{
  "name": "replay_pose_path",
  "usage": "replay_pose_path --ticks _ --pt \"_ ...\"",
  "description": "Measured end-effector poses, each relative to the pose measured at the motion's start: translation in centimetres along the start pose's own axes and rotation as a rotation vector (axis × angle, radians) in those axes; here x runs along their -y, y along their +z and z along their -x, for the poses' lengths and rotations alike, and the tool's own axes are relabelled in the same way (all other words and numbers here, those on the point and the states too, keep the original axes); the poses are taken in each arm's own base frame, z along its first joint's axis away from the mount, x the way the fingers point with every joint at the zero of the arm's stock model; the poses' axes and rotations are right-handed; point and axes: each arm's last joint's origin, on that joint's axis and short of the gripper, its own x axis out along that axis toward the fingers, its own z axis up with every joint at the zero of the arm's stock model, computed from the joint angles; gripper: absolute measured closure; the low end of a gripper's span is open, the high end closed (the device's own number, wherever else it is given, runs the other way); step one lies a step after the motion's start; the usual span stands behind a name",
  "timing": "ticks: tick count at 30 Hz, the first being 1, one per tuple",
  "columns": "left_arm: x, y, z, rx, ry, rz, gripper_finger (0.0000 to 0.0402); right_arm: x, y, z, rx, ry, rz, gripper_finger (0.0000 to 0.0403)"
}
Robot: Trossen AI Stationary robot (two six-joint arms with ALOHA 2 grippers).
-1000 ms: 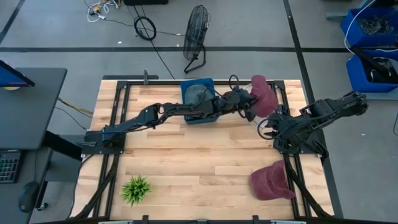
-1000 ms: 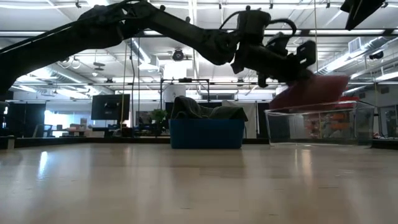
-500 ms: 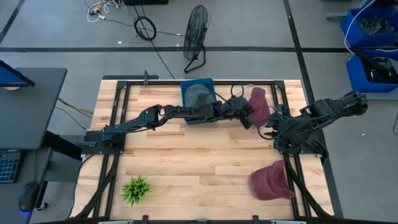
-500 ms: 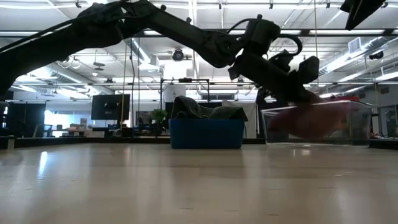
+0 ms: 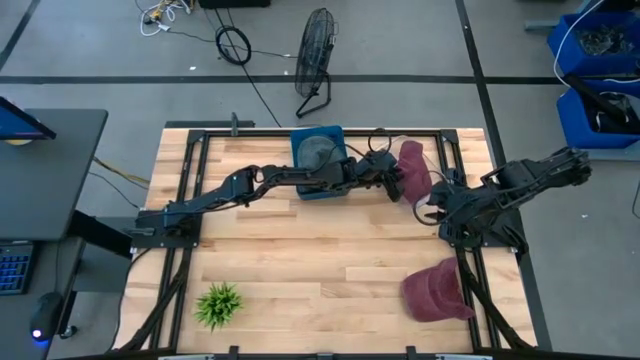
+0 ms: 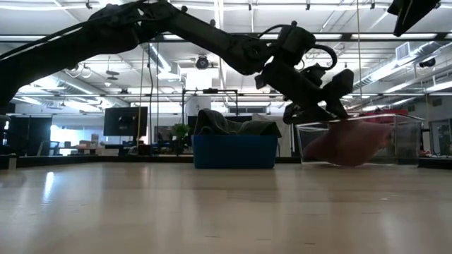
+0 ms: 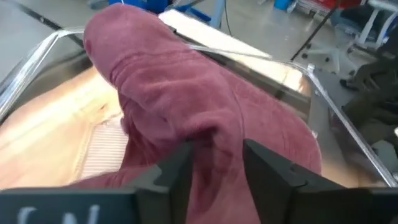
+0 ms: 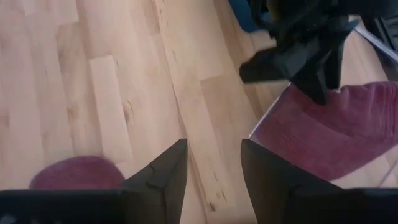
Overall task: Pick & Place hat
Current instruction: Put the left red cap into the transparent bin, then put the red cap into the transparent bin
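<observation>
A maroon hat [image 5: 413, 168] lies inside the clear bin [image 5: 447, 140] at the table's far right, slumped on the bin's floor [image 6: 346, 141]. My left gripper [image 5: 399, 184] reaches into the bin from the left and stands open at the hat's near-left side [image 7: 217, 165]. A fold of maroon cloth [image 7: 214, 140] shows between its fingers. My right gripper [image 5: 430, 210] waits open just near of the bin, over bare wood [image 8: 214, 168]. A second maroon hat [image 5: 436, 292] rests on the table at the near right. My left gripper slants down into the bin from the table's left. Its open fingers [image 7: 180, 171] stand on either side of a fold at the hat's edge. I cannot tell whether they touch the cloth. The hat lies on the bin's floor, not lifted.
A blue bin [image 5: 320, 160] with grey cloth in it stands at the far middle, under my left arm. A small green plant [image 5: 218, 304] sits near the front left. Bare wood lies across the table's middle.
My left gripper has gone down into the clear bin and drawn back a little toward the table's left, then opened. The maroon hat, which was held up over the bin's rim, has come down and now lies slumped on the bin's floor.
</observation>
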Motion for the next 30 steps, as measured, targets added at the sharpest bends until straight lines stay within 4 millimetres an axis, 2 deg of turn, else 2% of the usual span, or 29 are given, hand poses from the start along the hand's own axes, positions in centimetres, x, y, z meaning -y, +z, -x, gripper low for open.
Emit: replay_pose_path --ticks 5,9,14,17,20,26,30 --pt "1.6 2.3 2.2 -0.005 -0.037 -0.012 0.0226 -0.2 0.1 -0.6 -0.043 -0.041 -0.005 0.0250" --pt "3.0 5.4 5.9 -0.048 -0.041 -0.046 0.0226 -0.6 0.4 -0.9 -0.051 -0.043 0.055 0.0250" --pt "4.5 7.5 10.2 -0.151 -0.028 -0.133 0.0241 -1.0 0.8 -1.4 -0.057 -0.047 0.071 0.0250" --pt "5.6 9.1 13.5 -0.166 -0.014 -0.190 0.0251 -1.4 1.1 -1.8 -0.061 -0.047 0.044 0.0250" --pt "6.4 10.1 16.8 -0.208 0.039 -0.237 0.0261 -1.8 1.0 -2.4 -0.163 -0.003 -0.008 0.0250" --pt "7.7 11.7 23.4 -0.215 0.195 -0.320 0.0273 -3.5 0.2 -2.9 -0.424 0.121 -0.250 0.0250" --pt "8.6 11.9 25.9 -0.180 0.300 -0.370 0.0275 -5.2 -0.6 -2.9 -0.554 0.147 -0.347 0.0250"
